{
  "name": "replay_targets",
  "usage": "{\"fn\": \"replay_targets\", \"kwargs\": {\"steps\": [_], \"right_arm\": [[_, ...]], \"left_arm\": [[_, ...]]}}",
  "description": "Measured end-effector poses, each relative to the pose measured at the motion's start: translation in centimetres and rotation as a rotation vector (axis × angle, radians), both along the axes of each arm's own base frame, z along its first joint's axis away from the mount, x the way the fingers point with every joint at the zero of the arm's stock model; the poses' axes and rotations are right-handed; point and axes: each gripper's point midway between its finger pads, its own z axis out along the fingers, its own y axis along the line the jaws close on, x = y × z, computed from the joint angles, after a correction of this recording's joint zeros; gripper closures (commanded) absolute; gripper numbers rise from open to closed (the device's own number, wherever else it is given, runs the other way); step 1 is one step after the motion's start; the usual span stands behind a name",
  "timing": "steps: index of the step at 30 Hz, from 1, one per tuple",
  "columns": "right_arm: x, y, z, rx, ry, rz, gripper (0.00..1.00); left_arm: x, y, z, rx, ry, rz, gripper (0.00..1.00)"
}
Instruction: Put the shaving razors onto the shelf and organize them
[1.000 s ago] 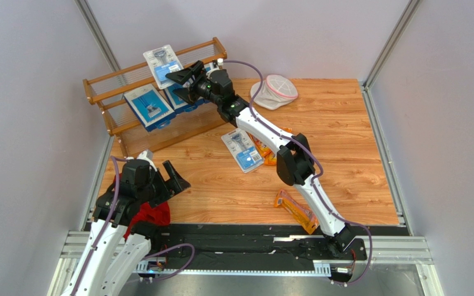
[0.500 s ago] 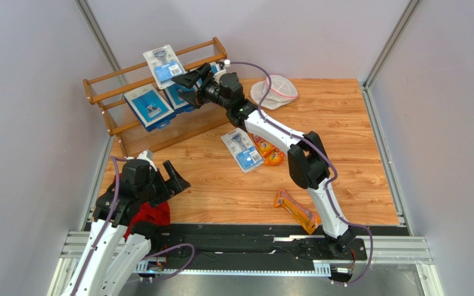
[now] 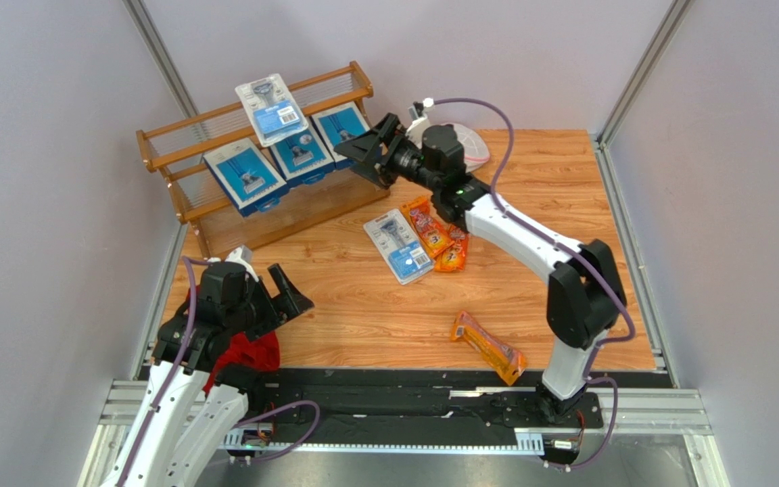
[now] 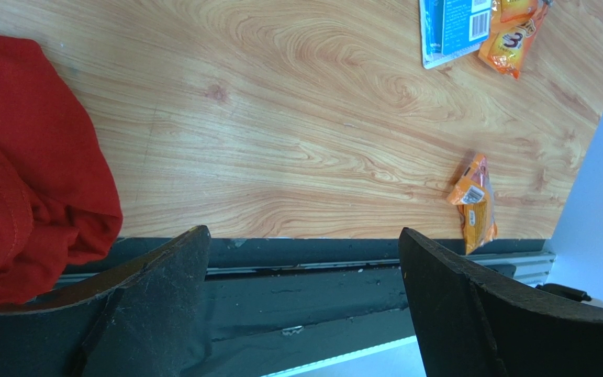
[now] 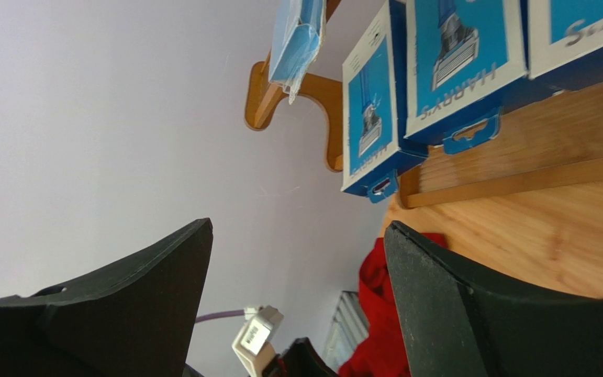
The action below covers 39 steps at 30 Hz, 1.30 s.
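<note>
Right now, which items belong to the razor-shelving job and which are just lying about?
Job: shelf; three blue boxes, lower tier; shelved blister pack, upper tier; loose blister pack on the table; two orange bags beside it; third orange bag near the front edge.
Lying about: red cloth; white pouch.

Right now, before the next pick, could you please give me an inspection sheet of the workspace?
Surface: wooden table, no spill seen.
Job's things: shelf holds three blue boxes below, upper blister pack on top; loose blister pack, orange bags and front orange bag lie on table.
Clutter: red cloth near left arm; white pouch at back.
Grippers: left gripper open, empty; right gripper open, empty, near shelf.
Cables: purple cable along each arm.
Surroundings: grey walls.
</note>
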Motion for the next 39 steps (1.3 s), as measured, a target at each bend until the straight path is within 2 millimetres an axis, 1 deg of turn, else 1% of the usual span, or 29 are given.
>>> {"fn": "replay_targets", "kwargs": {"steps": [4,5,7,9,10,15,18,21,23,26,32,33,36,39], "right_arm": [[-0.7,-3.7,1.0,-0.144,-0.108,-0.031,0.17],[-0.8,-4.6,1.0,-0.192,-0.138,-0.038,0.17],[-0.9,-6.0,0.2,-0.289,-0.173,-0.053,0.17],[-0.8,-7.7,-1.8,-0.430,-0.198,-0.066,0.17],[-0.7,-8.2,-2.7,-0.481,-0.202,-0.068,0.17],[-0.8,-11.2,-9.0,-0.778,-0.178,-0.038,0.18],[-1.0,-12.5,-11.3,-0.893,-0.169,-0.015,0.19],[-0.9,-13.5,-13.0,-0.984,-0.172,0.000,0.20],[-0.6,-13.9,-13.9,-1.030,-0.172,0.011,0.20],[0.2,-13.9,-15.4,-1.082,-0.176,0.026,0.22],[1.9,-12.8,-19.6,-1.138,-0.136,0.090,0.28],[2.1,-12.6,-20.5,-1.147,-0.120,0.107,0.31],[2.5,-12.1,-22.3,-1.158,-0.089,0.140,0.33],[2.3,-12.0,-23.8,-1.168,-0.059,0.170,0.35]], "left_arm": [[0.0,0.0,0.1,0.001,-0.006,-0.004,0.02],[0.0,0.0,0.1,0.002,-0.007,-0.005,0.02],[0.0,0.0,0.1,0.003,-0.007,-0.006,0.02],[0.0,0.0,0.1,0.003,-0.009,-0.007,0.02],[0.0,0.0,0.1,0.003,-0.010,-0.007,0.02],[0.1,0.0,0.1,0.003,-0.014,-0.008,0.02],[0.1,0.0,0.1,0.003,-0.014,-0.008,0.02],[0.1,-0.1,0.2,0.001,-0.015,-0.010,0.02],[0.2,-0.1,0.2,0.000,-0.019,-0.010,0.02],[0.2,-0.1,0.3,-0.001,-0.020,-0.011,0.03],[0.2,-0.2,0.3,-0.006,-0.019,-0.016,0.03],[0.2,-0.2,0.3,-0.006,-0.019,-0.016,0.03],[0.2,-0.2,0.3,-0.006,-0.019,-0.016,0.03],[0.2,-0.2,0.3,-0.006,-0.019,-0.016,0.03]]}}
